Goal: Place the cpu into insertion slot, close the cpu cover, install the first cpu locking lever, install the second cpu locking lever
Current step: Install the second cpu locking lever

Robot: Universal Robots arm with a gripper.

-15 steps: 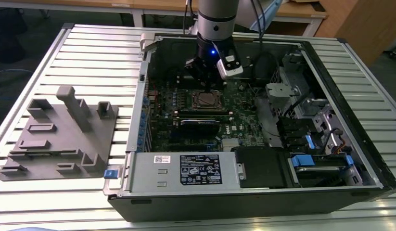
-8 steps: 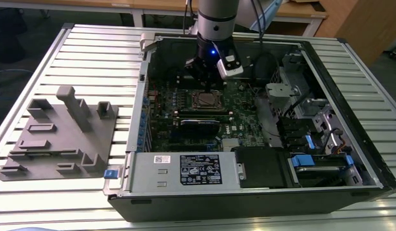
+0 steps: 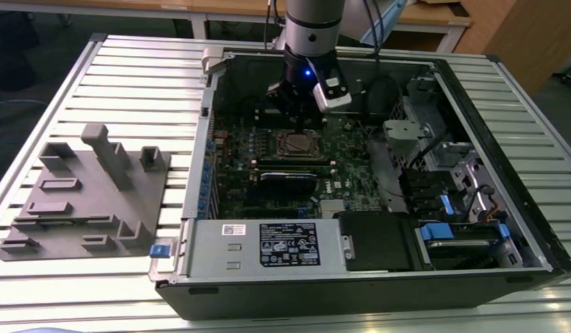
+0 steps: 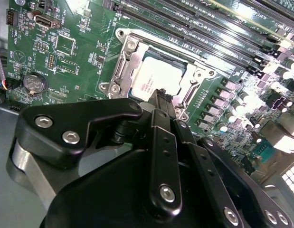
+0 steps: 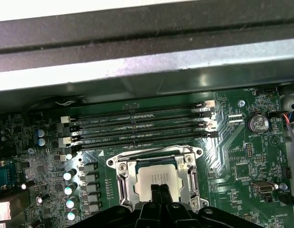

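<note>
The cpu (image 4: 154, 78) (image 5: 158, 176), a pale silver square, lies flat in the insertion slot (image 3: 299, 144) on the green motherboard (image 4: 75, 52). The cpu cover (image 4: 125, 61) (image 5: 123, 183), a silvery frame, lies down around it, and the chip's top shows through its window. My gripper (image 4: 162, 95) (image 5: 161, 189) (image 3: 299, 126) stands directly over the socket. Its black fingers are shut together with nothing between them, and the tips sit at the cpu's near edge. I cannot tell whether they touch it. The fingers hide that side of the socket.
The motherboard sits deep inside an open black computer case (image 3: 507, 173). Long black memory slots (image 5: 137, 126) run beside the socket. A black card (image 3: 287, 179), a power supply (image 3: 266, 243) and drive bays (image 3: 452, 208) surround it. A grey fixture (image 3: 82, 201) lies at the exterior view's left.
</note>
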